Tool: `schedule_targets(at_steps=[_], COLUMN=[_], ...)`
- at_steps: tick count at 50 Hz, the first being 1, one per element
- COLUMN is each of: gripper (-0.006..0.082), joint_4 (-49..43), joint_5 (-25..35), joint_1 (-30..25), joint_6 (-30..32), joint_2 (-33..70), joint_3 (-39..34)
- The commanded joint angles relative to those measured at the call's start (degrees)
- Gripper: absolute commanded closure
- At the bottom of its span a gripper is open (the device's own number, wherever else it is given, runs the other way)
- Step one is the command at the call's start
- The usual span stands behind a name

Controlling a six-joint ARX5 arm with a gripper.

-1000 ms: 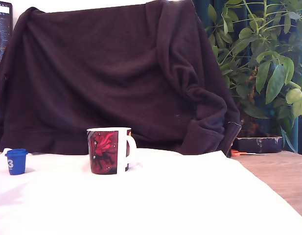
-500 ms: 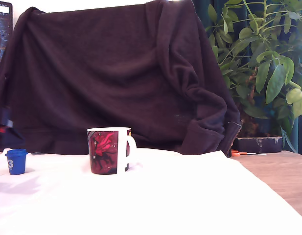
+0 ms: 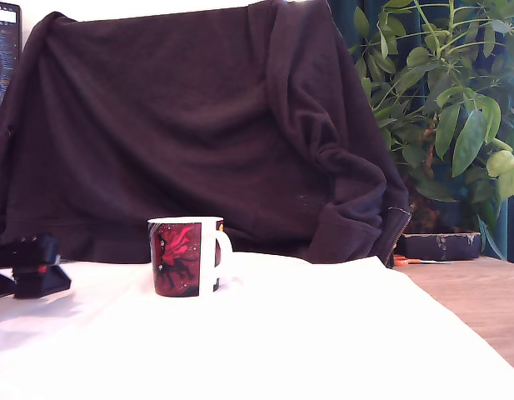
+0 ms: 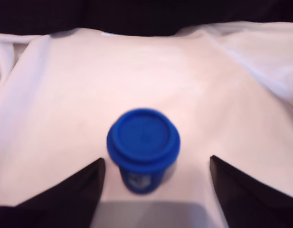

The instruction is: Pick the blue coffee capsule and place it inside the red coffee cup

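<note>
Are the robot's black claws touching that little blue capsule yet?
Apart. In the wrist view, white cloth shows on both sides between the blue capsule and each finger of the open gripper.

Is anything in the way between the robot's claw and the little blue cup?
Nothing visible. In the wrist view the blue coffee capsule stands upright on the white cloth, with the open gripper around it, one finger on each side and bare cloth in the gaps.
</note>
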Motion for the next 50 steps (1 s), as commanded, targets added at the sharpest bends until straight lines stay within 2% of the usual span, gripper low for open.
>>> schedule_targets(at_steps=[1, 7, 13, 21, 33, 42, 50], gripper=[0.0155, 0.0271, 0.0501, 0.0649, 0.0663, 0.0663, 0.0663], joint_4=[0.5, 0.28, -0.5, -1.31, 2.54, 10.62, 14.78], joint_5=[-0.07, -0.55, -0.55, -0.55, -0.07, 6.25, 11.78], joint_1=[0.09, 0.42, 0.74, 1.73, 2.25, 1.57, -1.4], joint_6=[0.79, 1.38, 2.8, 2.82, 2.69, -6.29, -12.66], joint_2=[1.05, 1.07, 1.07, 1.09, 1.09, 0.87, 0.85], joint_3=[0.42, 0.74, 0.74, 0.74, 0.77, 1.16, 3.1])
